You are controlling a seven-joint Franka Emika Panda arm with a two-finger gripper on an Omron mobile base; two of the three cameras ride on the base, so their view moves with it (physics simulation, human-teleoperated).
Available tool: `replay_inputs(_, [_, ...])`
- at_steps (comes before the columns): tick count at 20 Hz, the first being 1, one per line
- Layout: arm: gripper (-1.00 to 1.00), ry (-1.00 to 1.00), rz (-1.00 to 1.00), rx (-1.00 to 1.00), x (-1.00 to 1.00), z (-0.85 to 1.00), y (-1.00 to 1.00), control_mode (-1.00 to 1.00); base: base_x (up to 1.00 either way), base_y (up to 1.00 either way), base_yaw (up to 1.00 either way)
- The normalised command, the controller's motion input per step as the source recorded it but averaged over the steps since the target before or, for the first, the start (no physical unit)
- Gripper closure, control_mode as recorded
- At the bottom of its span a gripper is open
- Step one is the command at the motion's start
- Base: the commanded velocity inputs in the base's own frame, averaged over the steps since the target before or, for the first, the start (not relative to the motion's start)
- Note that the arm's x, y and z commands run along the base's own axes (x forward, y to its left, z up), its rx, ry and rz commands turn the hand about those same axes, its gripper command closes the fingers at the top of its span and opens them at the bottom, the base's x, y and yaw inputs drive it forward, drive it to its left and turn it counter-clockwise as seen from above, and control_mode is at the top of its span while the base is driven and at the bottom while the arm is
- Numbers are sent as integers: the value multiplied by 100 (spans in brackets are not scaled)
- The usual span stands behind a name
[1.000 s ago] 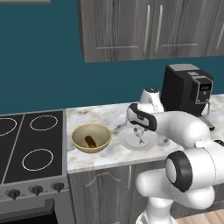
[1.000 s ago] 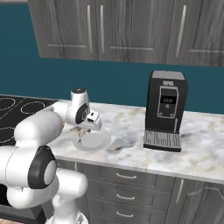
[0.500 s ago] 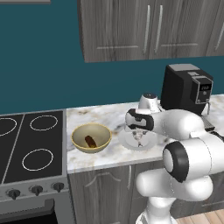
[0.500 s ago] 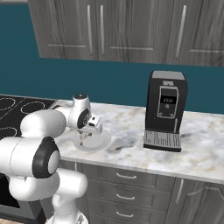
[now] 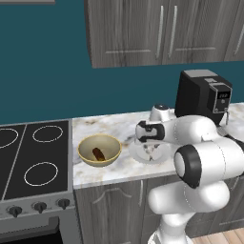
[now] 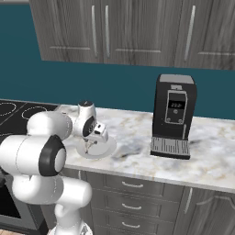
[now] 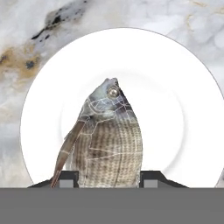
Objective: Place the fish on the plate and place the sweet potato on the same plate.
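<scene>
Sweet potato lies in the tan bowl, well to the left of the jaws, on the marble surface. Gripper jaws are closed on the fish, head pointing away from them, directly over the plate. Coffee machine stands well to the right of the jaws.

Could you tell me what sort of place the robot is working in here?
A rendered kitchen, it seems: a marble counter with a coffee machine, a stove beside it, and grey cabinets above.
</scene>
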Motion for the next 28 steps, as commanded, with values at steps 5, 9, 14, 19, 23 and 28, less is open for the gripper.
replay_inputs(5, [100,0,0,0,16,-15,0,-100,0,0,0])
replay_inputs(9, [100,0,0,0,3,0,0,-100,0,0,0])
replay_inputs(14, [100,0,0,0,12,0,0,-100,0,0,0])
replay_inputs(19, [100,0,0,0,19,-8,0,-100,0,0,0])
replay_inputs(23, [-100,0,0,0,12,-16,0,-100,0,0,0])
replay_inputs(28, [-100,0,0,0,0,-1,0,-100,0,0,0])
